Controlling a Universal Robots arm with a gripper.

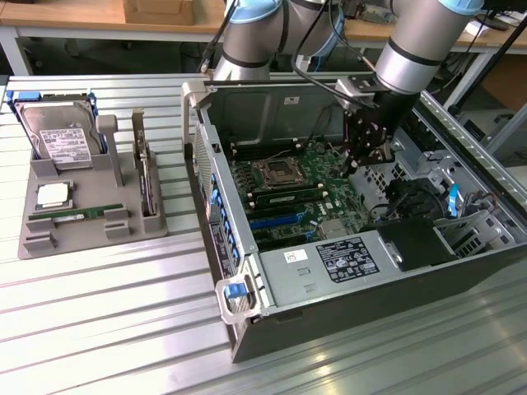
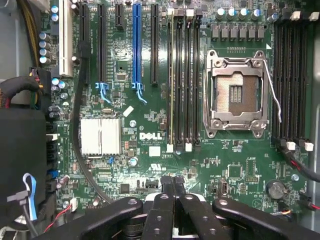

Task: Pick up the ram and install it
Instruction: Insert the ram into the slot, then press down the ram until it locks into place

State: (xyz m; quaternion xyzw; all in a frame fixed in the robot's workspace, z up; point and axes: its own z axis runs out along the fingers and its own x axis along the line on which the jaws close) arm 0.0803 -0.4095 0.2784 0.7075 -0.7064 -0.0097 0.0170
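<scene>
A ram [image 1: 78, 216], a thin green stick, lies flat in the grey holder tray [image 1: 37, 243] at the exterior view's left, far from the arm. Another green stick [image 1: 290, 195] stands seated in a memory slot beside the CPU socket [image 1: 276, 171]. In the wrist view its thin edge [image 2: 172, 80] fills the outermost of several black slots. My gripper [image 1: 364, 164] hangs inside the open computer case, above the motherboard [image 2: 150, 150]. Its black fingers are shut together with nothing between them [image 2: 173, 182].
The tray also carries a hard drive [image 1: 58, 136], a silver CPU chip [image 1: 53, 195] and an upright expansion card [image 1: 146, 177]. The case's walls [image 1: 329, 271], the drive cage [image 1: 420, 239], black cables [image 2: 77, 125] and a silver heatsink [image 2: 100, 136] crowd the board.
</scene>
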